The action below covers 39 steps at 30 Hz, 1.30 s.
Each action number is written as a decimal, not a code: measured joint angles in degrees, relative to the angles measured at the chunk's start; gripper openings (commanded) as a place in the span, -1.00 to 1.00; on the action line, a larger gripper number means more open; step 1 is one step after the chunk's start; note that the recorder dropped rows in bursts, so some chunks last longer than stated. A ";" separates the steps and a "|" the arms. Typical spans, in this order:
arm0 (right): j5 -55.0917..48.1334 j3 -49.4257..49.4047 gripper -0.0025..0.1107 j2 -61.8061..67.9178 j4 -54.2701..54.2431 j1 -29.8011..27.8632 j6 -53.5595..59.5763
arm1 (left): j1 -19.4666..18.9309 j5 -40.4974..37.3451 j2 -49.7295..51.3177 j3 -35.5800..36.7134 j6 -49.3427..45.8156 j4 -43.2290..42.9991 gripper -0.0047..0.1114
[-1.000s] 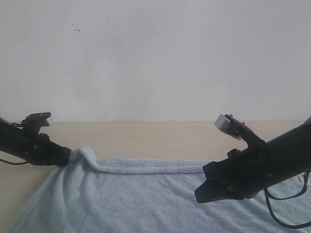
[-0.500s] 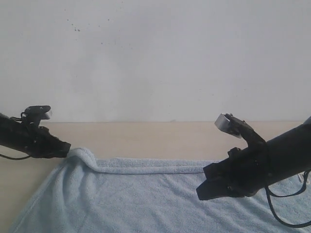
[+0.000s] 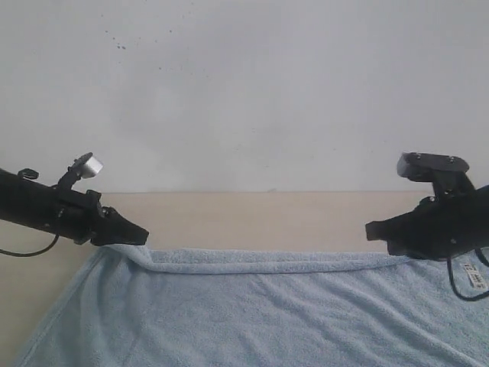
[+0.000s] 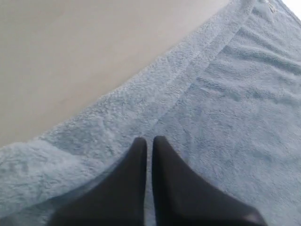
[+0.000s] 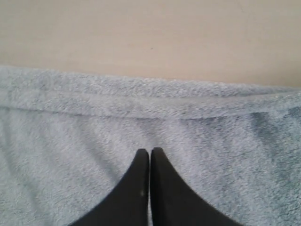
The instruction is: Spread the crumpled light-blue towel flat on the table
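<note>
On the table (image 3: 229, 210) the towel (image 3: 252, 306) lies flatter now — left fingers (image 4: 134, 179), right fingers (image 5: 138, 179) pinched shut.

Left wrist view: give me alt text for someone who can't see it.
A black two-fingered claw, nearly shut, points over a pale blue fluffy terry-cloth towel that fills most of the picture. The towel's stitched hem runs diagonally, with pale beige wood-look tabletop beyond it.
</note>
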State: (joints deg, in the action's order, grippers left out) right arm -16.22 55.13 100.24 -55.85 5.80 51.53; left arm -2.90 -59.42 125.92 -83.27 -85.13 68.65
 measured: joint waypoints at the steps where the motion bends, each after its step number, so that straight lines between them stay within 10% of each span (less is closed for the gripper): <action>1: -2.68 2.21 -0.96 1.40 0.29 -2.39 -0.25 | 0.00 -1.98 0.00 0.00 0.00 -0.46 -0.85; 10: -30.32 19.27 -0.96 18.35 0.97 -12.15 -2.73 | 5.00 -9.60 1.25 0.00 0.50 -2.92 -0.85; 19: -28.86 19.84 -0.96 20.66 1.58 -11.37 -2.73 | 13.03 1.22 3.16 0.11 2.21 -8.03 -0.85; 39: -23.03 20.06 -0.96 20.66 1.68 -11.37 -0.65 | 14.14 19.61 5.98 0.00 2.93 -4.05 -0.85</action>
State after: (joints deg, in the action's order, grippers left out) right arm -39.26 75.20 120.90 -54.17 -5.57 50.88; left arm 11.23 -39.81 131.90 -83.27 -82.20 64.60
